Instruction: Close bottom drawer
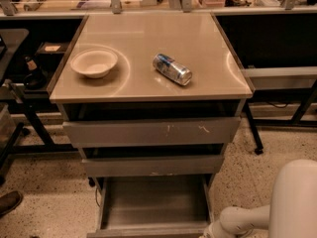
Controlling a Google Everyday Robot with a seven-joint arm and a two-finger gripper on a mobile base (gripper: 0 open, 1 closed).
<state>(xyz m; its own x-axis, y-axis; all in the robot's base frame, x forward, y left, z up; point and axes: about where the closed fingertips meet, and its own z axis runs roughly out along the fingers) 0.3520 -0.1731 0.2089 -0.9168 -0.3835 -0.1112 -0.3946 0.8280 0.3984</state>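
Observation:
The bottom drawer [153, 202] is the lowest and narrowest of the three grey drawers. It stands pulled far out, showing its shallow grey tray, and its plain front [148, 231] lies at the bottom edge of the view. My white arm [242, 219] reaches in from the lower right, and its end lies next to the drawer's right front corner. The gripper itself is below the bottom edge of the view and does not show.
The middle drawer [153, 165] and the wide top drawer [151, 132] with white scratches stand slightly out. On the cabinet top [148, 78] are a white bowl [94, 62] and a can [172, 69] on its side. A shoe [9, 202] is on the floor at the left. Dark table legs stand on both sides.

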